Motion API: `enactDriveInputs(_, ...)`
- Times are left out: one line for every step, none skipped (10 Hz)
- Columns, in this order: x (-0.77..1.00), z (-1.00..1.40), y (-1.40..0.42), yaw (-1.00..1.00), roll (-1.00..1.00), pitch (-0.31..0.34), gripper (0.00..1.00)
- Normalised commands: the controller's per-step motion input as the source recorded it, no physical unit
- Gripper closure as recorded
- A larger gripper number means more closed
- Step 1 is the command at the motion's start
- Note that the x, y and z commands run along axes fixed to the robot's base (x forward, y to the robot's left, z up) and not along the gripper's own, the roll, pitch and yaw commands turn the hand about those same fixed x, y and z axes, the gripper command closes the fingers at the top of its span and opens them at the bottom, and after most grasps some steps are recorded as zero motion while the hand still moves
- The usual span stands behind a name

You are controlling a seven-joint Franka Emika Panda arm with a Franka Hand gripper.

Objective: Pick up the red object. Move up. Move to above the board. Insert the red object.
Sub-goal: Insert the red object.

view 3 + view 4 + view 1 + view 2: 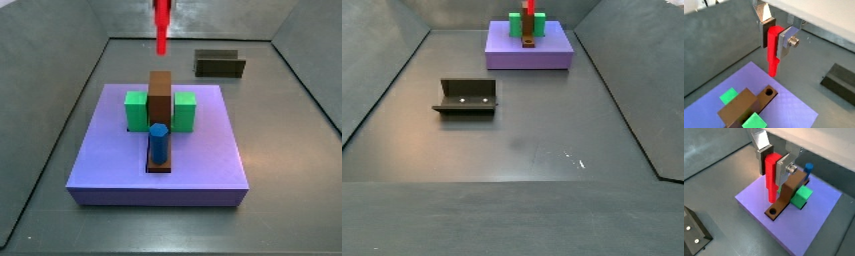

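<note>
My gripper [775,42] is shut on the red object [773,52], a slim red peg that hangs upright between the fingers in both wrist views [771,178]. The board [789,195], a brown slab, lies on the purple platform [811,228] between green blocks [136,110]. Its empty hole [773,211] is at the end nearest the peg. The peg's tip hangs above the platform, close to that hole and clear of the board. A blue peg [158,143] stands in the board's other end. In a side view the red peg [162,25] hangs high over the board's far end, and the gripper is out of frame.
The fixture [219,64] stands on the grey floor beyond the platform and shows in another side view [466,96]. Grey walls enclose the floor. A second green block [185,110] flanks the board.
</note>
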Motion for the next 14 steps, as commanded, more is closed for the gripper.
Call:
enactDriveInputs(-0.13, -0.8, 0.0, 0.0, 0.09, -0.234, 1.0)
enactDriveInputs(-0.06, -0.73, -0.01, 0.0, 0.11, -0.25, 1.0)
enactDriveInputs(-0.03, -0.71, -0.09, 0.0, 0.12, -0.256, 1.0)
enactDriveInputs(0.0, -0.67, -0.14, 0.0, 0.14, -0.253, 1.0)
enactDriveInputs(0.07, -0.65, -0.21, 0.0, 0.14, -0.223, 1.0)
enactDriveInputs(0.2, -0.55, -0.21, 0.0, 0.14, -0.149, 1.0)
enactDriveInputs(0.2, -0.45, -0.14, 0.0, 0.18, -0.087, 1.0)
enactDriveInputs(0.05, -0.36, 0.0, 0.0, 0.22, -0.036, 1.0)
enactDriveInputs(0.0, -0.34, 0.01, 0.0, 0.21, -0.019, 1.0)
enactDriveInputs(0.0, -0.3, 0.03, 0.0, 0.18, -0.01, 1.0)
enactDriveInputs(-0.17, -0.19, 0.13, 0.0, 0.09, 0.0, 1.0)
enactDriveInputs(-0.36, -0.13, 0.22, -0.09, 0.0, -0.001, 1.0)
enactDriveInputs(-0.32, -0.09, 0.16, -0.08, -0.04, -0.033, 1.0)
enactDriveInputs(-0.1, -0.09, 0.02, 0.0, -0.09, -0.023, 1.0)
